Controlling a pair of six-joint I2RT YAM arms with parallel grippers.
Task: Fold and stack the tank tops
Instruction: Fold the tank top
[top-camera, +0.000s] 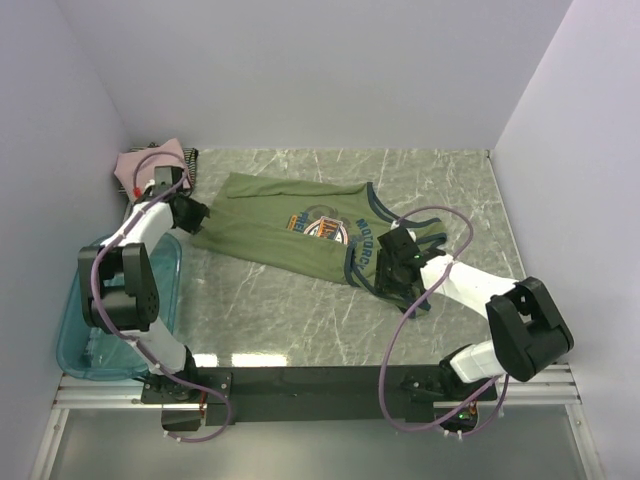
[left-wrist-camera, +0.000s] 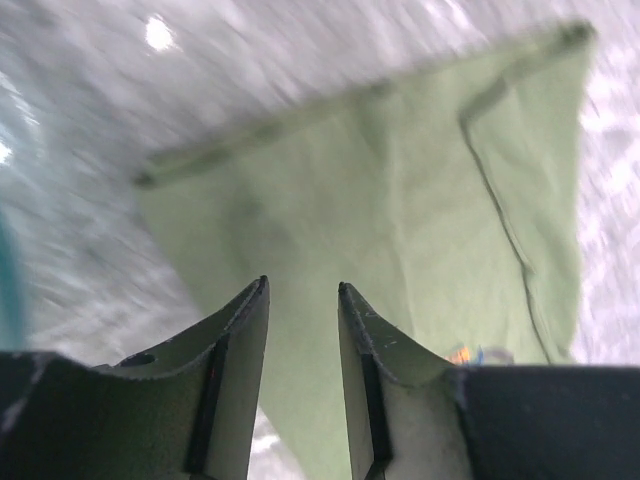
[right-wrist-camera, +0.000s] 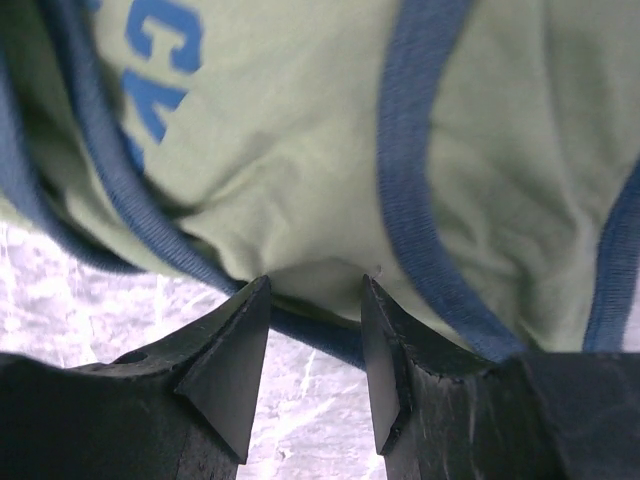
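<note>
marble tabletop (top-camera: 300, 330): olive-green tank top (top-camera: 270, 228) lies flat. left gripper (left-wrist-camera: 300, 290) at its 9 o'clock edge, right gripper (right-wrist-camera: 315, 285) at 4 o'clock, both claws parted, gripping nothing.

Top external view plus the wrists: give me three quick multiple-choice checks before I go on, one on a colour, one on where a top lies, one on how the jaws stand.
1. What colour is the trim on the olive-green tank top?
A. white
B. navy
C. red

2. Where does the dusty-pink tank top lie?
A. on the olive-green one
B. at the near right edge
C. at the far left corner of the table

3. How do the jaws of the right arm stand?
A. apart, at the olive-green top's trimmed edge
B. shut on a strap
C. out of view

Answers:
1. B: the right wrist view shows navy bands edging the green cloth.
2. C: it is folded by the left wall at the back.
3. A: the right wrist view shows a clear gap between them.
</note>
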